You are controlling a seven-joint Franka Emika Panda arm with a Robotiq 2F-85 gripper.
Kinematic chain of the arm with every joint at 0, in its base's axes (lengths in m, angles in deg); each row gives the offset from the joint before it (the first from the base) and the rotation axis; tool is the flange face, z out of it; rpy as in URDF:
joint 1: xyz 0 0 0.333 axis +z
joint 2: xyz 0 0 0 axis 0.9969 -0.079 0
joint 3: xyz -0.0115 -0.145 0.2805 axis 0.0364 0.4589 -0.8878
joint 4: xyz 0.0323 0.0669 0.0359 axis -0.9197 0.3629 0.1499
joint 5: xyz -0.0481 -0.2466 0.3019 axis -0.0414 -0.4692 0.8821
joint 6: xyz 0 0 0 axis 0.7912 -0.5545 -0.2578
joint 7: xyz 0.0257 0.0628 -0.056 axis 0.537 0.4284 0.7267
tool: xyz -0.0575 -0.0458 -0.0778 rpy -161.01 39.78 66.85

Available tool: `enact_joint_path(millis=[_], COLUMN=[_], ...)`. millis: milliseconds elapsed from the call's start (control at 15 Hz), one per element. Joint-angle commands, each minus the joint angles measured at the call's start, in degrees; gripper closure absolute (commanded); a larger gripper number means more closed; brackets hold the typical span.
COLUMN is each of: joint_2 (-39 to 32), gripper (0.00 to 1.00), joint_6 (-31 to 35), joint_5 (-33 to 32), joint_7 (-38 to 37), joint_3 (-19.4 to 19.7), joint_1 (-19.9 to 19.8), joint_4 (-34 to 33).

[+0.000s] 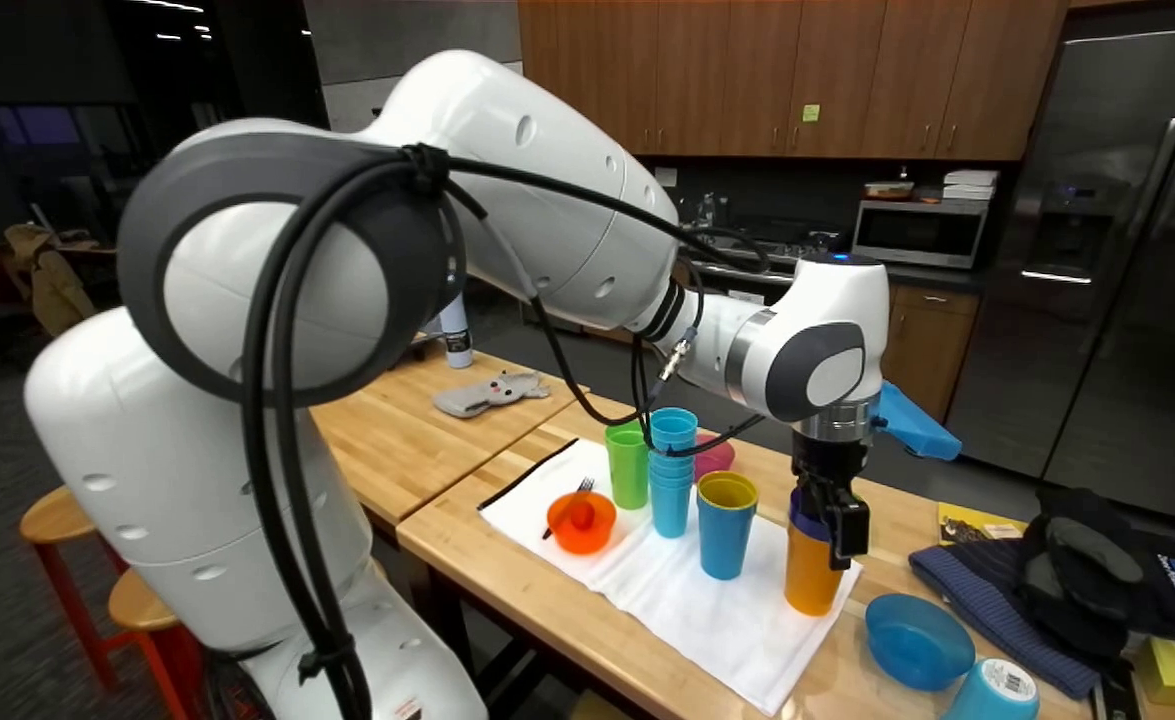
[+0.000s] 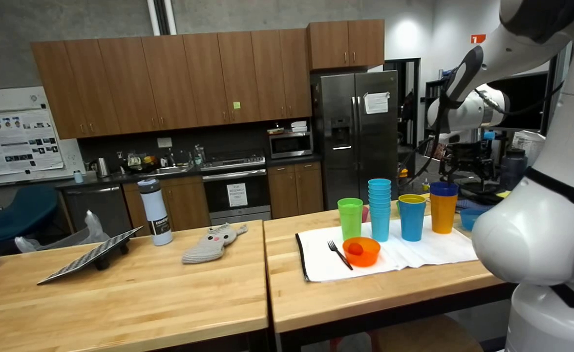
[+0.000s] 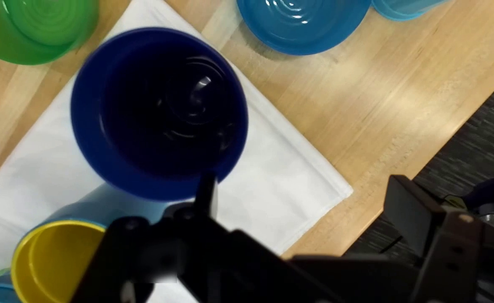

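The end effector (image 3: pixel 303 185) stands wide, its span holding nothing. One fingertip (image 3: pixel 205 198) overlaps the rim of the dark blue cup (image 3: pixel 158 75) in the wrist view; whether the two touch, I cannot tell. That cup lies outside the span, off that finger's outer side; the opposite finger (image 3: pixel 410 210) reaches away from it, over the edge of the desk (image 3: pixel 335 92).

The dark blue cup is nested in an orange cup (image 1: pixel 810 570), the pair upright on a white cloth (image 3: pixel 280 181), long axis vertical and roughly in line with the downward-pointing end effector. Nothing but dark wall and glints shows inside.

Next out, behind the same finger, a blue cup (image 1: pixel 725 545) stands upright with a yellow cup (image 3: pixel 62 256) nested in it. Past the dark blue cup from the end effector sit a blue bowl (image 3: pixel 301 29) and a green bowl (image 3: pixel 40 21), no contents visible in either; beyond the blue bowl, a light blue cup (image 1: pixel 992 690) shows its labelled base.

Farther off, past the yellow-lined pair, come an upright stack of light blue cups (image 2: pixel 379 215) and a green cup (image 2: pixel 350 220). Farthest along the cloth, the orange bowl (image 2: pixel 365 260) holds a red-orange ball (image 2: pixel 355 249), with a black fork (image 2: pixel 340 255) just beside it.
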Motion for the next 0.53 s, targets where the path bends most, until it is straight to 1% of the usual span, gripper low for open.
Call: enact_joint_path(millis=[0,133,333,467], joint_2=[-3.02,-3.69,-4.12,-4.7], gripper=[0.0,0.0,0.0,0.0], joint_6=[1.97,2.96,4.29,3.86], joint_5=[3.27,4.54,4.55,4.93], joint_7=[0.9,1.45,1.41,2.56], joint_3=[-0.7,-1.02,-1.94,-2.21], joint_1=[-0.72,-0.77,-0.69,-0.65], joint_4=[-2.88,-3.77,-5.26,-6.45])
